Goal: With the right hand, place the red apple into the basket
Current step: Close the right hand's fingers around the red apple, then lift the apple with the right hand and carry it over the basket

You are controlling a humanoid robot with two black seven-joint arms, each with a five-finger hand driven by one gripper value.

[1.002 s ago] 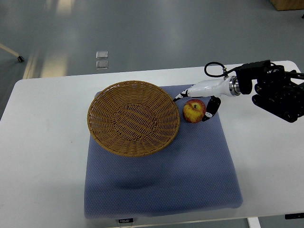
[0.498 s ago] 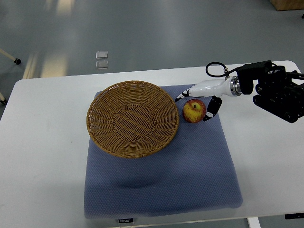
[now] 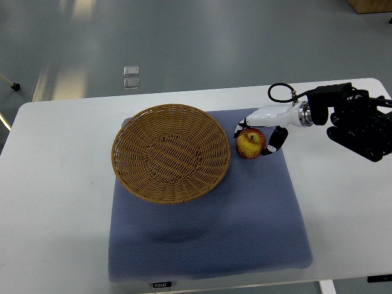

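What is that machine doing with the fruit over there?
A robot's right hand, white with black fingertips, reaches in from the right side and sits around a red and yellow apple. The apple rests on a blue padded mat on the white table, just right of a round woven wicker basket. The fingers bracket the apple, but whether they grip it firmly cannot be told. The basket holds nothing so far. No other arm shows.

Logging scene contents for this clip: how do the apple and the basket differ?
The red apple is small, smooth and round; the basket is far wider, shallow, woven and brown. The apple sits between the right robot hand's fingers; the basket stands untouched and empty. Both rest on the blue mat.
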